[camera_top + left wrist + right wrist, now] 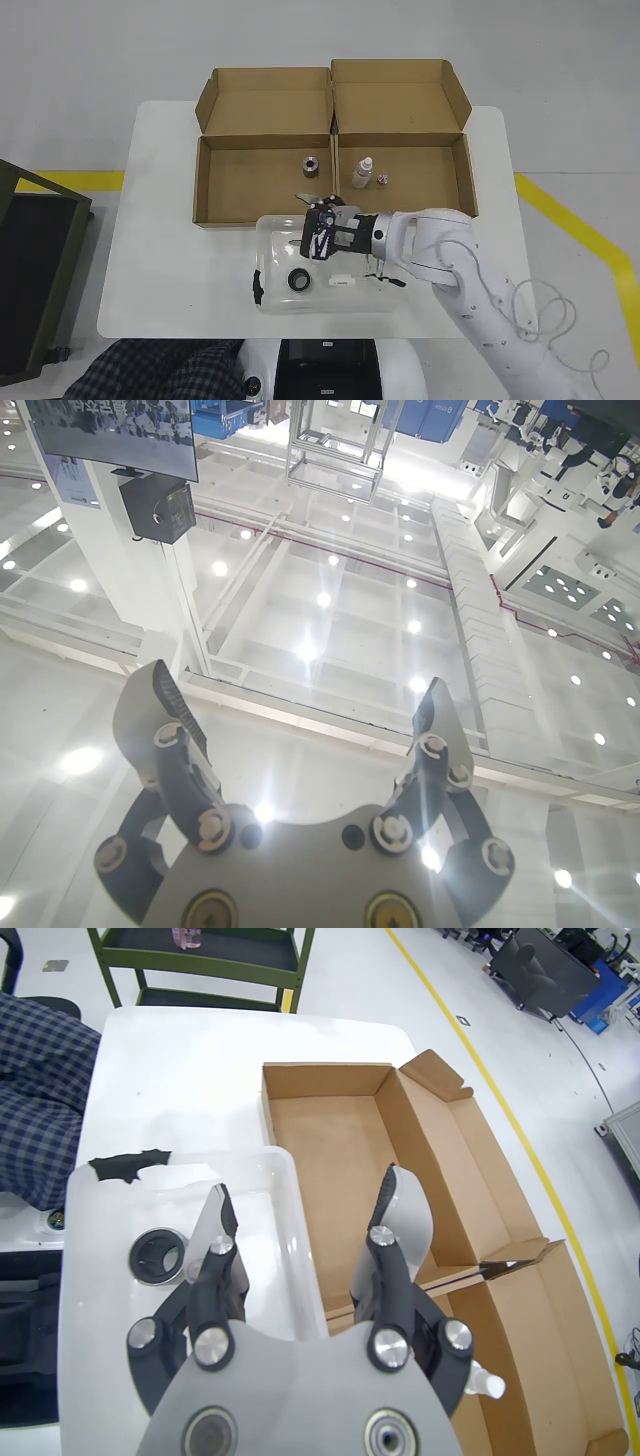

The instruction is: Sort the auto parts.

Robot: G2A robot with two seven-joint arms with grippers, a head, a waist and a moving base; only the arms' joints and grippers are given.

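While the right gripper [306, 1178] hangs wide and empty over the clear bin's [275, 245] far rim, a black ring [155, 1255] lies inside; the left gripper [300, 695] gapes wide toward the ceiling.

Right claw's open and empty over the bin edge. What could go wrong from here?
The right claw straddles the rim of the clear bin, one finger over the bin, one over the cardboard box; lowering straight down might strike the rim and shove the bin. The black ring lies flat on the bin floor, so a grasp could slip.
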